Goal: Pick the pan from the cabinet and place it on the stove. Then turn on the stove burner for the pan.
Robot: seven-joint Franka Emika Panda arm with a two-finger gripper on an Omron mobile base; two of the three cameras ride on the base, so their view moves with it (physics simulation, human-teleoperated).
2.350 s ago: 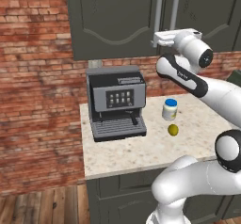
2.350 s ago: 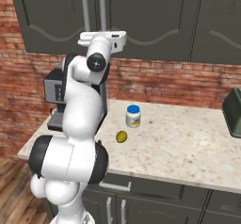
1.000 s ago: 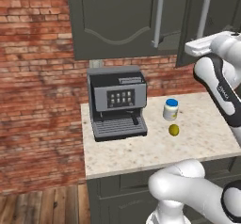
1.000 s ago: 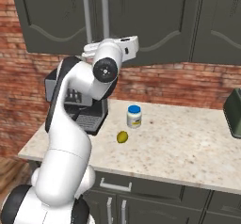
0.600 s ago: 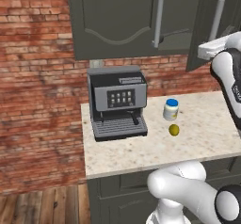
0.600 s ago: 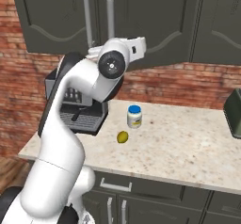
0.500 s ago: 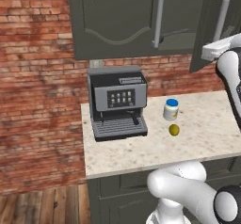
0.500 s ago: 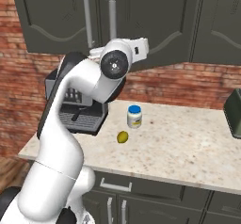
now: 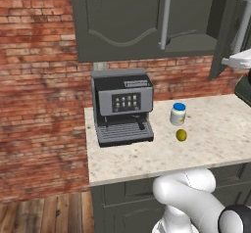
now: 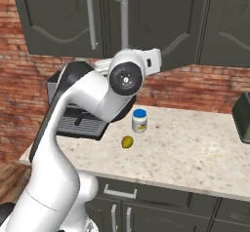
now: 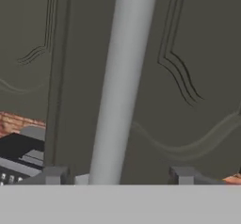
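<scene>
Where the hand view looks along the gripper (image 11: pixel 117 175), the two finger tips (image 11: pixel 54 175) stand wide apart, one to each side of the silver bar handle (image 11: pixel 123 82) of the cabinet (image 11: pixel 193 53); the bar runs between them, clear of both, so the jaws are open and grip nothing. Behind the bar, close ahead of the tool, is the arched-panel door face.

Left base view: cabinet door (image 9: pixel 226 26) ahead of the hand hangs swung open, dark interior beside it, and the white hand sits at the door's lower edge. The pan can't be made out inside the cabinet; too dark to tell.

Below and to one side of the gripper, on the speckled counter (image 10: pixel 195 153): coffee machine (image 9: pixel 122 107), a white jar with blue lid (image 9: pixel 178 113), and a small yellow-green fruit (image 9: pixel 181 135) just beside the jar, apart from it.
</scene>
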